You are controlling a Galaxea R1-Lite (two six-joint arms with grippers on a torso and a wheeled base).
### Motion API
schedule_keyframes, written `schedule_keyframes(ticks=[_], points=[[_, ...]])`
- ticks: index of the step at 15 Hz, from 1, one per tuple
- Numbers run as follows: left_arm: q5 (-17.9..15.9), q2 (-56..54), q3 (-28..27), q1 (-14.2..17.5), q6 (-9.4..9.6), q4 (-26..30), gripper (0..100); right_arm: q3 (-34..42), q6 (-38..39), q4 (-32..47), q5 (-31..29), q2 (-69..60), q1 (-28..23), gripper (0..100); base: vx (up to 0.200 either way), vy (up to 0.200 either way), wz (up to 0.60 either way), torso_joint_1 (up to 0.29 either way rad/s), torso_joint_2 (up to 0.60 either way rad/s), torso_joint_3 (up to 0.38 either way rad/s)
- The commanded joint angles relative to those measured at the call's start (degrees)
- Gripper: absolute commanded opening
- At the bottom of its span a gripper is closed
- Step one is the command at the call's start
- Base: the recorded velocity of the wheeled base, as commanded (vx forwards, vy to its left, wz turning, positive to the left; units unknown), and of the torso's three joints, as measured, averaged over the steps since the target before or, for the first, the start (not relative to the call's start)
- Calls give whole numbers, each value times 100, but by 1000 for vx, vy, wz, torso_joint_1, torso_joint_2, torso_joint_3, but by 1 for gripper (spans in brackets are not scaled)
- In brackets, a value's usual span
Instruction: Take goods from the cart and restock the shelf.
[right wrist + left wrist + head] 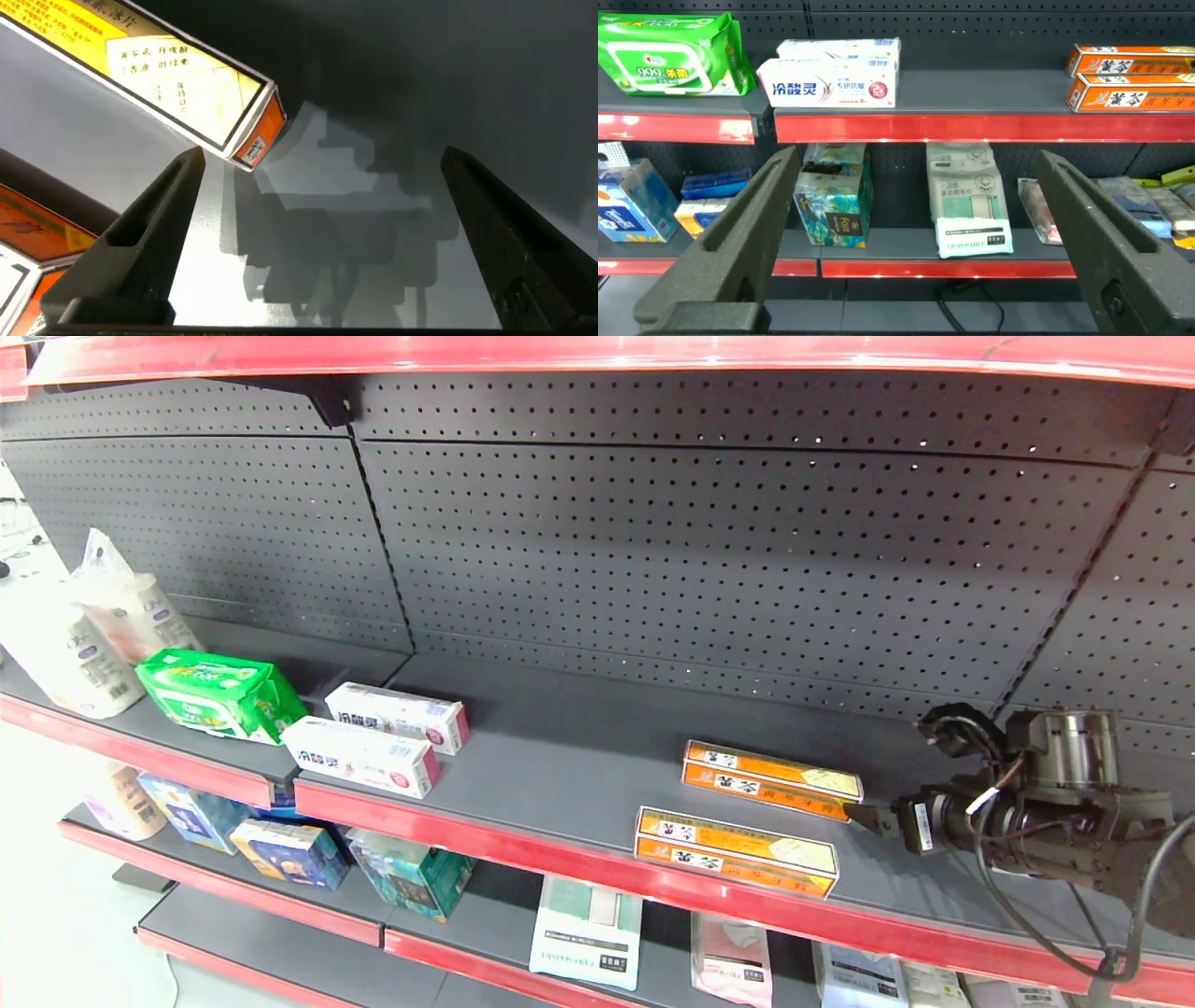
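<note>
Two orange boxes lie on the grey shelf board (579, 747), one behind (773, 780) and one at the red front edge (736, 851). My right gripper (868, 819) hovers low over the board just right of the rear orange box. In the right wrist view it (322, 163) stands open with nothing between its fingers, and the end of that box (159, 70) lies just past the fingertips. My left gripper (917, 159) is open and empty in front of the shelves, facing the lower shelf.
Two white boxes (362, 756) and a green wipes pack (222, 693) sit at the shelf's left, with white bagged goods (75, 644) beyond. The lower shelf holds a teal box (833, 201) and a pale pouch (966, 201). Pegboard backs the shelf.
</note>
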Motion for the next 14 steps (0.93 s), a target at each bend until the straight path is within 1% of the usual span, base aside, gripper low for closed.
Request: schedule_keyframes(ticks=[1, 2, 4, 5, 6, 7, 8, 10, 11, 13, 14], points=[[-1, 2, 0, 0, 2, -11, 100, 163, 25, 32, -5, -506, -88, 100, 0, 0, 0, 0, 0, 0], [-1, 2, 0, 0, 2, -2, 100, 234, 43, 32, -5, -682, -132, 100, 0, 0, 0, 0, 0, 0], [8, 2, 0, 0, 2, -2, 100, 524, 78, 50, -14, -1552, -387, 100, 0, 0, 0, 0, 0, 0], [-1, 2, 0, 0, 2, -2, 100, 559, 122, 50, -14, -1745, -431, 100, 0, 0, 0, 0, 0, 0], [-1, 2, 0, 0, 2, -2, 100, 656, 350, 50, -181, -2299, -405, 100, 0, 0, 0, 0, 0, 0], [-1, 2, 0, 0, 2, -2, 100, 779, 412, 32, -295, -2492, -378, 100, 0, 0, 0, 0, 0, 0], [-1, 2, 0, 0, 2, -2, 100, 1288, 359, 32, -427, -3011, -370, 100, 0, 0, 0, 0, 0, 0], [-1, 2, 0, 0, 2, -2, 100, 2009, 95, 50, -410, -4013, -466, 100, 0, 0, 0, 0, 0, 0], [-1, 2, 0, 0, 2, -2, 100, 2378, -256, 32, -331, -4558, -669, 100, 0, 0, 0, 0, 0, 0], [-1, 2, 0, 0, 2, -2, 100, 2783, -309, 76, -348, -5815, -704, 100, 0, 0, 0, 0, 0, 0], [8, 2, 0, 0, 2, -2, 100, 2791, -168, 349, -322, -6263, -712, 100, 0, 0, 0, 0, 0, 0]])
